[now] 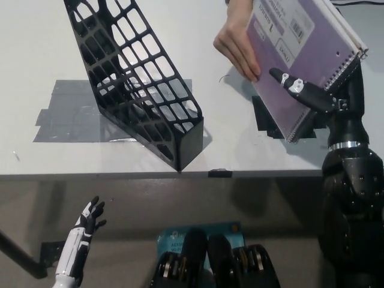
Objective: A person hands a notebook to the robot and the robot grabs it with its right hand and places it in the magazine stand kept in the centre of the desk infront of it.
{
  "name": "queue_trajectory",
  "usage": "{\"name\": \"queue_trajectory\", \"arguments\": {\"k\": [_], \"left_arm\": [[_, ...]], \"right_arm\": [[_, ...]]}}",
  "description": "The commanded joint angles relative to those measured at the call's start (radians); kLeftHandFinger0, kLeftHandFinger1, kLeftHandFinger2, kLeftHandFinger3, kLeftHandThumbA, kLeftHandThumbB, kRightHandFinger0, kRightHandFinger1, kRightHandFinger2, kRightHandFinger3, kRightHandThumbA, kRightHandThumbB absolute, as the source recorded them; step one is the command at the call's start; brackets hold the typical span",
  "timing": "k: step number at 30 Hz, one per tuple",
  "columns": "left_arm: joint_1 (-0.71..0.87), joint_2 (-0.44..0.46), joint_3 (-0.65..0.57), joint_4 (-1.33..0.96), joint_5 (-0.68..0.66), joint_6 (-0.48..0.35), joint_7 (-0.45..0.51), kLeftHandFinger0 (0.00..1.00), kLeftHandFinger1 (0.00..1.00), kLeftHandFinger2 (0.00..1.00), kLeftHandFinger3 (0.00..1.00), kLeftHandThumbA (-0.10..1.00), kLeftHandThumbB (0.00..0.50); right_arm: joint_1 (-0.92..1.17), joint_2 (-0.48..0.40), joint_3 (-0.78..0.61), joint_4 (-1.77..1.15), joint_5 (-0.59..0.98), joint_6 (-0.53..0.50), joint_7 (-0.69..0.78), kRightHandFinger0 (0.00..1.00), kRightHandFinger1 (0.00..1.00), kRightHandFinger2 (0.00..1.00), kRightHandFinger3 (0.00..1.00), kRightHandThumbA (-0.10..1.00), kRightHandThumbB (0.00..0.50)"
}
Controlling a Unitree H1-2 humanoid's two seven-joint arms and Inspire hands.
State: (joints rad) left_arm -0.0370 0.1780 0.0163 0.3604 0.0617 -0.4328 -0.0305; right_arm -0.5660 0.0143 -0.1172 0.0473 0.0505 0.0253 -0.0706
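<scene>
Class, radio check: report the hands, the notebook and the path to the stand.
Right hand open on notebook, person's hand gripping it. Left hand open, low by the desk. Magazine stand unblocked.
</scene>
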Motion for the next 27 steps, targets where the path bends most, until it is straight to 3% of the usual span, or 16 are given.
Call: {"name": "queue_trajectory", "arguments": {"k": [1,2,3,4,5,6,15,24,27], "left_arm": [[-0.011,0.021,0.008,-0.009,-0.002,-0.037,0.011,0.93,1.0,1.0,1.0,1.0,0.5],[-0.011,0.021,0.008,-0.009,-0.003,-0.037,0.011,0.93,1.0,1.0,1.0,1.0,0.5],[-0.01,0.021,0.008,-0.011,-0.003,-0.037,0.012,0.93,1.0,1.0,1.0,1.0,0.5],[-0.011,0.021,0.009,-0.012,-0.004,-0.037,0.011,0.93,1.0,1.0,1.0,1.0,0.5],[-0.011,0.021,0.009,-0.013,-0.005,-0.037,0.01,0.93,1.0,1.0,1.0,1.0,0.5],[-0.013,0.021,0.009,-0.013,-0.006,-0.037,0.01,0.93,1.0,1.0,1.0,1.0,0.5],[-0.022,0.024,0.008,-0.012,-0.006,-0.037,0.009,0.93,1.0,1.0,1.0,1.0,0.5],[-0.026,0.028,0.007,-0.007,-0.015,-0.037,-0.002,0.94,1.0,1.0,1.0,1.0,0.5],[-0.031,0.03,0.006,-0.003,-0.012,-0.037,-0.001,0.93,1.0,1.0,1.0,1.0,0.5]], "right_arm": [[-0.076,0.004,-0.002,0.032,0.025,0.033,-0.005,0.99,1.0,1.0,1.0,1.0,0.127],[-0.078,-0.002,0.001,0.031,0.024,0.06,0.0,0.48,0.56,0.65,0.75,1.0,0.098],[-0.08,-0.009,0.007,0.029,0.018,0.077,0.007,0.26,0.38,0.51,0.6,1.0,0.08],[-0.084,-0.011,0.007,0.029,0.039,0.094,0.023,0.07,0.14,0.24,0.36,1.0,0.065],[-0.085,-0.012,0.007,0.029,0.049,0.101,0.029,0.01,0.03,0.1,0.22,1.0,0.057],[-0.087,-0.015,0.021,0.026,0.024,0.124,0.024,0.0,0.0,0.0,0.01,1.0,0.073],[-0.097,0.029,-0.002,-0.007,0.087,0.18,0.006,0.0,0.0,0.0,0.0,1.0,0.047],[-0.093,0.046,-0.014,-0.042,0.099,0.195,-0.005,0.0,0.0,0.0,0.0,1.0,0.091],[-0.098,0.058,-0.038,-0.06,0.153,0.214,0.005,0.0,0.0,0.0,0.0,1.0,0.127]]}}
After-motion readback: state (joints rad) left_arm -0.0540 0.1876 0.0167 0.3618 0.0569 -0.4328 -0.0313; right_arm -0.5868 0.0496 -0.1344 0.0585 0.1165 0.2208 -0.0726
